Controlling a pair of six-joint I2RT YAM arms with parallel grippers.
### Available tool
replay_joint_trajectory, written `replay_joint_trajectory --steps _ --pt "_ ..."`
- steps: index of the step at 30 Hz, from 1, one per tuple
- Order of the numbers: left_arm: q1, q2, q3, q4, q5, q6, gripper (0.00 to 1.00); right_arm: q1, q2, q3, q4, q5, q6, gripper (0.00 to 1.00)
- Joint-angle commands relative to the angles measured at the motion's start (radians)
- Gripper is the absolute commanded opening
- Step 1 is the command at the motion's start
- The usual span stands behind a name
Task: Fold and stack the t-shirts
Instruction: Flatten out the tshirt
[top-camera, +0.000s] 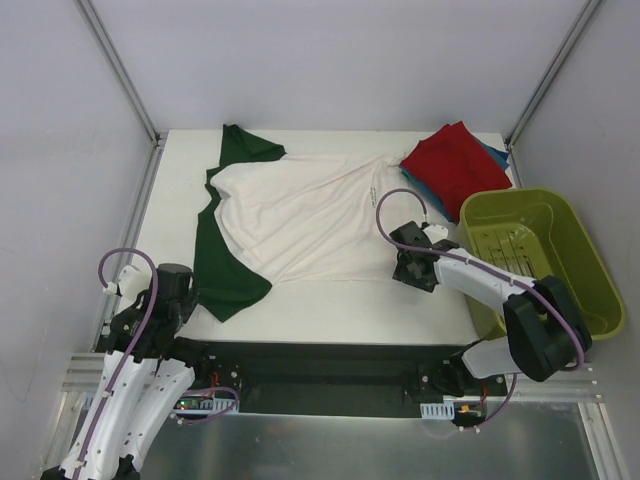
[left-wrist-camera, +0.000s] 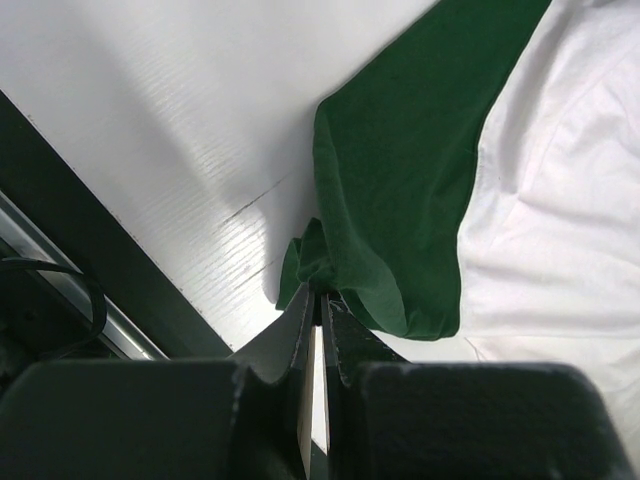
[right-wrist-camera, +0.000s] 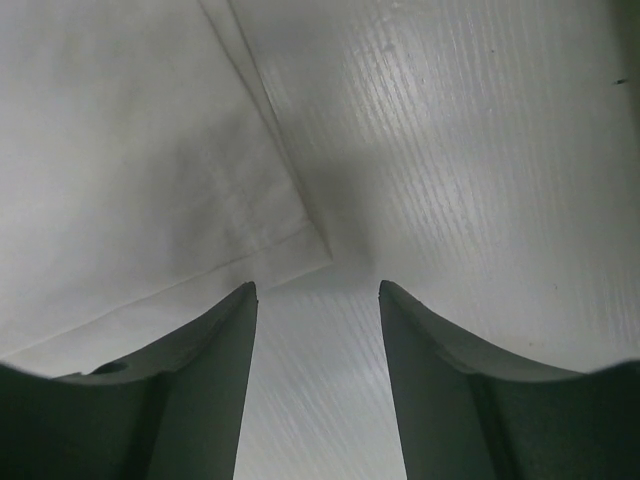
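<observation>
White tabletop (top-camera: 330, 300): one cream shirt (top-camera: 300, 215) spread at centre, small print unreadable; one red shirt (top-camera: 455, 160) folded atop one teal-blue shirt (top-camera: 498, 153) at 1 o'clock. Left gripper (left-wrist-camera: 318, 300) pinches the cream shirt's green sleeve at 8 o'clock. Right gripper (right-wrist-camera: 316, 287) gapes at its hem corner, 4 o'clock; one olive basket (top-camera: 590, 260) at 3.

My overhead camera looks down from high behind the rig and takes in the whole table (top-camera: 330, 310). My left wrist view sits close over the green sleeve (left-wrist-camera: 400, 180), and my right wrist view hugs a hem corner of the white shirt (right-wrist-camera: 130, 170). The overhead view shows both spots.
</observation>
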Motion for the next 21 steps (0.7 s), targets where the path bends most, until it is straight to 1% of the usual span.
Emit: replay_joint_trajectory --steps 1,5,8,9,11,12,13,14,15,16,17,19,20,21 --pt "-0.009 0.006 -0.004 0.015 0.003 0.025 0.0 -0.021 0.039 0.052 0.054 0.003 -0.018 0.54" --pt "-0.009 -0.002 -0.008 0.015 -0.001 0.028 0.0 -0.029 0.083 0.042 0.102 -0.029 -0.032 0.52" --pt "-0.009 -0.007 -0.001 0.014 0.002 0.036 0.0 -0.029 0.099 0.022 0.151 -0.097 -0.058 0.33" --pt "-0.009 -0.01 0.003 0.015 0.0 0.042 0.0 -0.029 0.091 0.019 0.154 -0.114 -0.069 0.21" --pt "-0.009 -0.022 0.025 0.014 -0.004 0.047 0.0 -0.03 0.045 0.0 0.157 -0.149 -0.077 0.09" --pt "-0.009 -0.03 0.039 0.014 -0.006 0.051 0.0 -0.03 0.018 -0.009 0.16 -0.157 -0.089 0.01" --pt "-0.009 -0.043 0.056 0.015 -0.006 0.053 0.0 -0.029 -0.016 -0.017 0.16 -0.171 -0.098 0.01" --pt "-0.009 -0.048 0.103 0.017 -0.01 0.053 0.0 -0.03 -0.101 -0.015 0.144 -0.172 -0.106 0.01" --pt "-0.009 -0.053 0.137 0.015 -0.023 0.059 0.0 -0.03 -0.149 -0.007 0.13 -0.172 -0.128 0.01" --pt "-0.009 -0.057 0.177 0.021 -0.033 0.067 0.0 -0.027 -0.201 0.029 0.114 -0.172 -0.141 0.01" --pt "-0.009 -0.057 0.276 0.029 -0.046 0.089 0.0 -0.027 -0.311 0.055 0.078 -0.171 -0.159 0.01" --pt "-0.009 -0.051 0.395 0.064 -0.064 0.12 0.0 -0.026 -0.416 0.123 0.032 -0.18 -0.22 0.01" --pt "-0.009 -0.048 0.514 0.087 -0.064 0.172 0.0 -0.027 -0.503 0.202 0.016 -0.187 -0.244 0.01" --pt "-0.009 -0.044 0.57 0.112 -0.058 0.198 0.0 -0.026 -0.544 0.254 0.001 -0.198 -0.264 0.01"
